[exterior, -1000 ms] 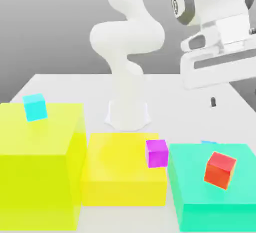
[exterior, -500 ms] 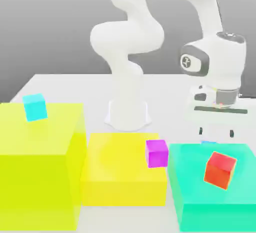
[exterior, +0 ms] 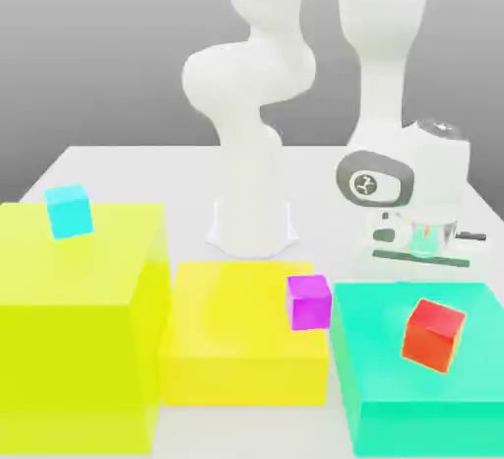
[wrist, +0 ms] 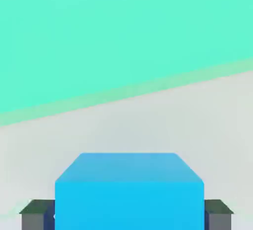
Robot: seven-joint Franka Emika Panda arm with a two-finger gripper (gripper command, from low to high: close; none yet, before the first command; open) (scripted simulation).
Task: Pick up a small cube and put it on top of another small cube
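Gripper (wrist: 128, 216) clamps small cube (wrist: 129, 194) (azure), just behind big teal block (exterior: 423, 368) carrying red cube (exterior: 432, 334).

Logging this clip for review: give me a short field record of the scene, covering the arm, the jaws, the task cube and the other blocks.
arm: lowered behind the teal block, at the exterior view's right
gripper: jaws shut on the small blue cube, a finger against each side
table: light grey, under the cube
cyan small cube: on the tall yellow block
magenta small cube: at the low yellow block
red cube: on the teal block
stacking: not yet done
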